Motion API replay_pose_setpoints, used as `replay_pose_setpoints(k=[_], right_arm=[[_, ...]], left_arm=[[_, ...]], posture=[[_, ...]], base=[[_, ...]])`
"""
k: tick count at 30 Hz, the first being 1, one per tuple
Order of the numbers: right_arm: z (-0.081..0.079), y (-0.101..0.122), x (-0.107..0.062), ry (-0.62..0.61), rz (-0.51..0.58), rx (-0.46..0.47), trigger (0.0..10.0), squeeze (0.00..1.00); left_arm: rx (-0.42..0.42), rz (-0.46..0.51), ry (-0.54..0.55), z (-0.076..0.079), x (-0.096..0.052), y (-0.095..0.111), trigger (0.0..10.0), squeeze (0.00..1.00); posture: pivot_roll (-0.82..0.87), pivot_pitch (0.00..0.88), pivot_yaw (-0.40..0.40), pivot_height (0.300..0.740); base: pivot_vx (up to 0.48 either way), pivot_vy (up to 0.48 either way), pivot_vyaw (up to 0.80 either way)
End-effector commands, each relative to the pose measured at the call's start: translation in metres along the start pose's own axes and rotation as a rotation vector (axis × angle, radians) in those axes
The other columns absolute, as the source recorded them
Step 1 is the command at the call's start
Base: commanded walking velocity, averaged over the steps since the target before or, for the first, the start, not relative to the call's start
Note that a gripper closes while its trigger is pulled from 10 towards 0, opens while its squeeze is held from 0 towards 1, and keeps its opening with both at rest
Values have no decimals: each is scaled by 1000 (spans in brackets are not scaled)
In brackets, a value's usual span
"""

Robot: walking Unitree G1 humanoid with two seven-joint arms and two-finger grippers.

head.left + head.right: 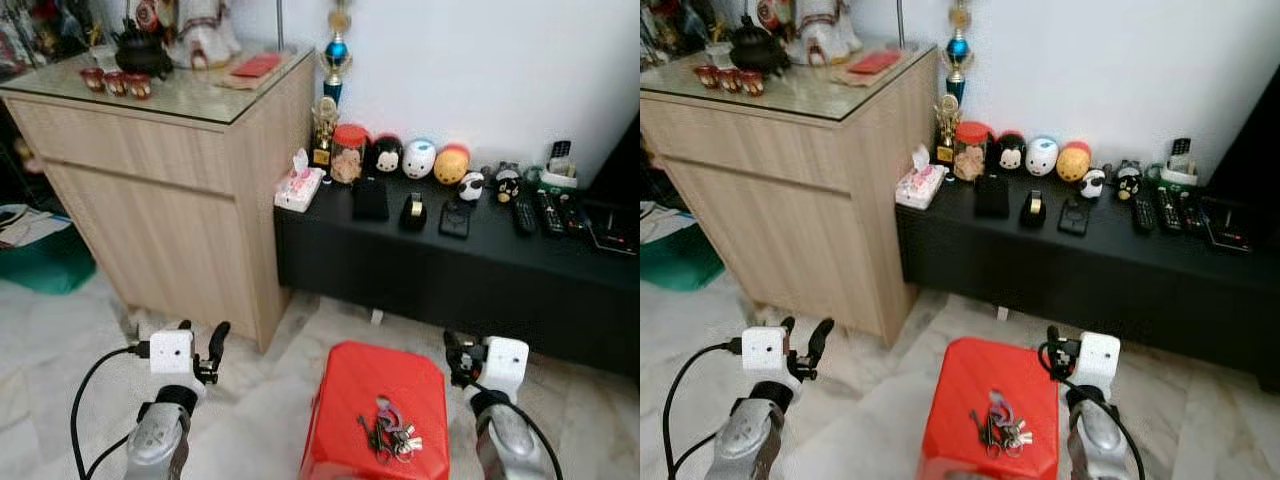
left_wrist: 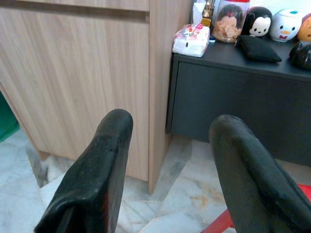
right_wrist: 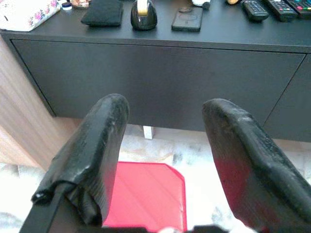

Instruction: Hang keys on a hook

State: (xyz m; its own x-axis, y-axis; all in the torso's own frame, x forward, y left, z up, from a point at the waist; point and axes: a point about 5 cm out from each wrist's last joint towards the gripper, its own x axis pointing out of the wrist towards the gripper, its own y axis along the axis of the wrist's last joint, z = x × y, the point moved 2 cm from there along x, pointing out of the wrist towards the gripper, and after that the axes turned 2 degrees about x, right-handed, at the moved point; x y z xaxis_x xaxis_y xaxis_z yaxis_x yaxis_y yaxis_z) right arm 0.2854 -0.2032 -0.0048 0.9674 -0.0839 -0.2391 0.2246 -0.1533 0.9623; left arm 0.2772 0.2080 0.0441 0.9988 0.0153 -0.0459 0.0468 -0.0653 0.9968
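Observation:
A bunch of keys (image 1: pixel 390 432) with a purple ring lies on top of a red stool (image 1: pixel 345 390) low in front of me. My left gripper (image 1: pixel 203 340) hovers open over the floor to the left of the stool, nothing between its fingers (image 2: pixel 92 179). My right gripper (image 1: pixel 456 356) is held open just off the stool's right edge, a little beyond the keys and also empty. In the right wrist view its fingers (image 3: pixel 90 155) point at the black bench, with a corner of the stool (image 3: pixel 146 194) below them.
A tall wooden cabinet (image 1: pixel 170 210) with a glass top stands at the left. A long low black bench (image 1: pixel 450 270) runs along the white wall, carrying toy figures, a tissue box (image 1: pixel 299 187), a trophy and remotes. Marble floor lies around the stool.

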Motion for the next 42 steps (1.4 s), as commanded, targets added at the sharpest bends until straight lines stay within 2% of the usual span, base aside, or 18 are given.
replay_pose_setpoints(k=[1, 11, 15, 32, 42], right_arm=[[-1, 6, 3, 7, 26, -4, 10000, 0], [0, 7, 3, 11, 27, -9, 10000, 0], [1, 7, 2, 5, 27, -9, 10000, 0], [-5, 12, 2, 14, 63, -9, 10000, 0], [-23, 35, 0, 86, 198, -93, 10000, 0]], left_arm=[[12, 7, -5, 1, 1, 2, 10000, 0], [-33, 2, 10, 1, 3, 2, 10000, 0], [-15, -2, 10, -1, 3, 2, 10000, 0], [14, 17, -11, 1, 5, 8, 10000, 0], [1, 45, 10, -1, -3, 11, 10000, 0]], posture=[[40, 0, -84, 715], [34, 0, -87, 715], [37, 0, -88, 715], [32, 0, -66, 715], [8, 0, -56, 715]], base=[[0, 0, 0], [0, 34, 0], [0, 433, 0], [0, 0, 0], [0, 0, 0]])
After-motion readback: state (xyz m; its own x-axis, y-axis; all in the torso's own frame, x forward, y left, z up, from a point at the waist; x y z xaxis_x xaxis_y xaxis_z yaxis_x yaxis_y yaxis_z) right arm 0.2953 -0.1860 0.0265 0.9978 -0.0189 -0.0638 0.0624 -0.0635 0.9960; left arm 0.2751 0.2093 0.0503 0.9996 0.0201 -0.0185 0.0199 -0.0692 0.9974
